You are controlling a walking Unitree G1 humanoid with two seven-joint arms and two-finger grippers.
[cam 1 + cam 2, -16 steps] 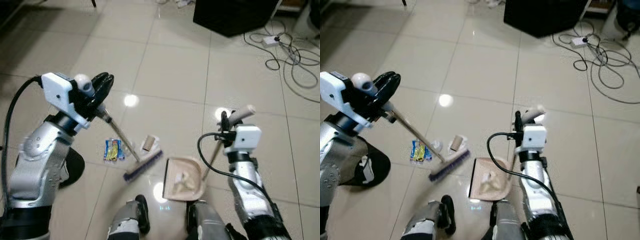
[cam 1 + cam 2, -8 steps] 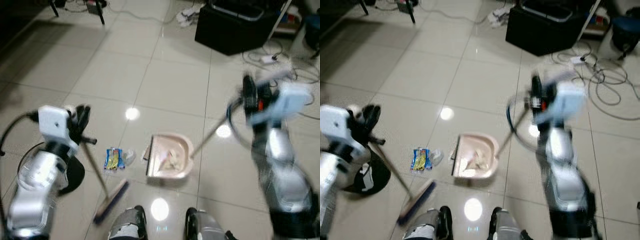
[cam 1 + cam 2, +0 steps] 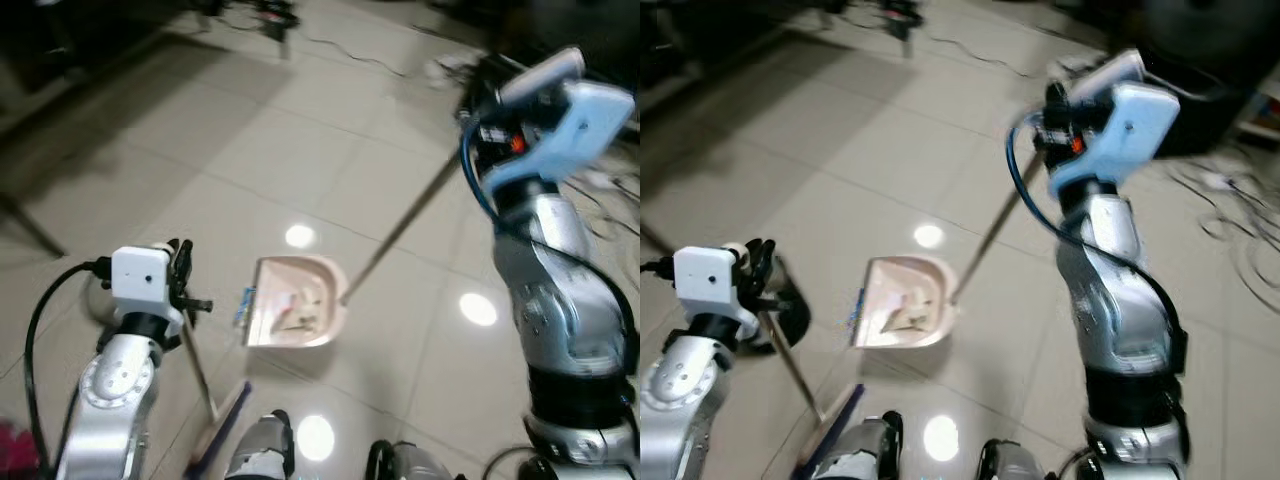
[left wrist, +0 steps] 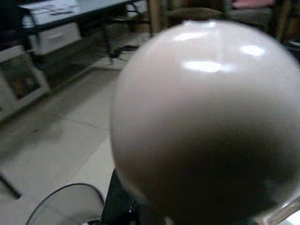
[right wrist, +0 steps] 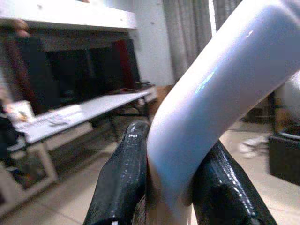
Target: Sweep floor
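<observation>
Left tool [image 3: 178,272] pinches broom [image 3: 222,430] handle, brush by robot's feet. Right tool [image 5: 171,187] pinches dustpan [image 3: 293,314] handle; pan on tile floor [image 3: 240,160], wrapper [image 3: 246,301] touching it. Cables [image 3: 1250,240] far right.

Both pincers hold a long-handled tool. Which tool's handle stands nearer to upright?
The broom in the left pincer: its handle runs almost straight down, while the dustpan handle slants steeply across from the raised right pincer.

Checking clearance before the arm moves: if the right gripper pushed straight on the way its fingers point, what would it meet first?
Judging by the right wrist view, the right gripper, shut on the dustpan handle, points across open floor toward a low table; depth is unclear.
</observation>
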